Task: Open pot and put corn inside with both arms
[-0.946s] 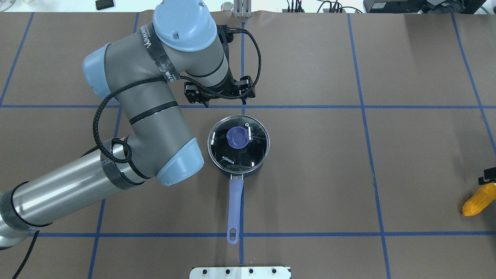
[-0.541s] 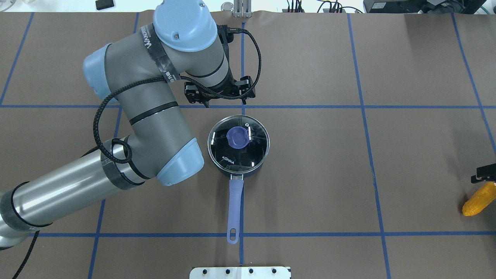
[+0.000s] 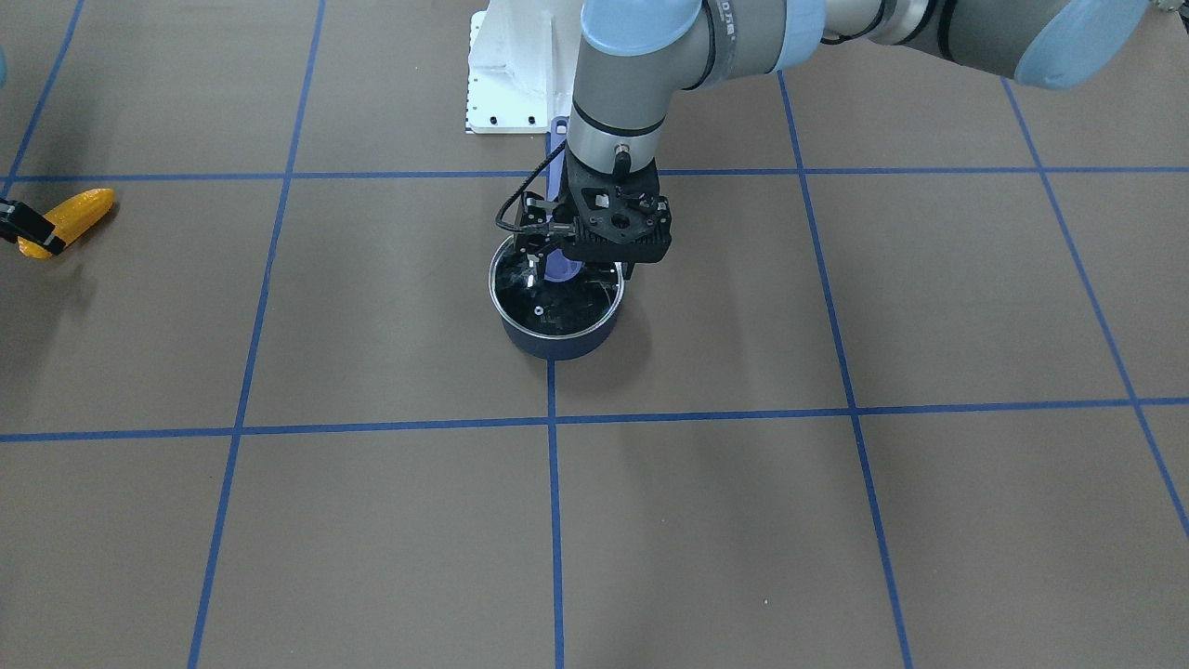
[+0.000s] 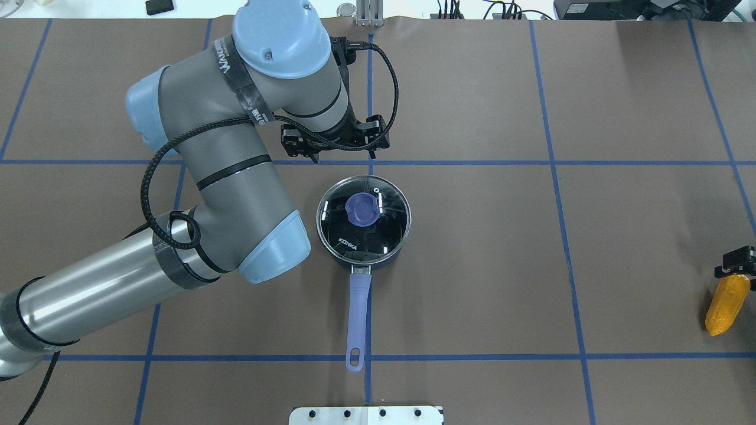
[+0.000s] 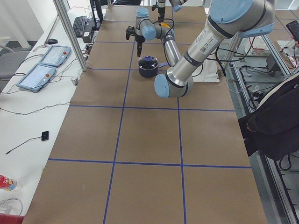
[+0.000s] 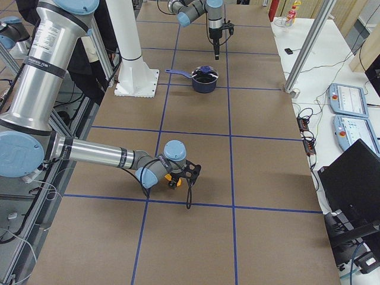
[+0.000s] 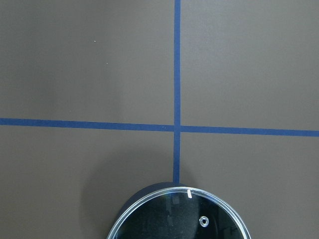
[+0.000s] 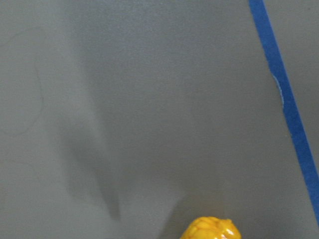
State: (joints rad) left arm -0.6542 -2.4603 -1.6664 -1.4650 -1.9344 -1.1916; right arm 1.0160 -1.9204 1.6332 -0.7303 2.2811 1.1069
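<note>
The pot (image 4: 363, 251) stands mid-table with its glass lid (image 4: 387, 227) and purple knob (image 4: 362, 208) on; its lavender handle (image 4: 357, 313) points toward my base. It also shows in the front view (image 3: 555, 344). My left gripper (image 4: 333, 144) hovers above the table just beyond the pot's far rim; it is wide open. The left wrist view shows only the lid's edge (image 7: 179, 214). At the far right, my right gripper (image 4: 735, 262) is closing on one end of the corn (image 4: 727, 304), low over the table. The corn also shows in the front view (image 3: 79, 209).
Brown table cover with a blue tape grid (image 4: 555, 162). A white base plate (image 4: 366, 415) lies at the near edge behind the pot handle. Cables and devices line the far edge (image 4: 620, 9).
My right gripper has shifted slightly inward with the corn, and the corn has swung to lie more along the table's depth. The left arm and the pot have not moved.
</note>
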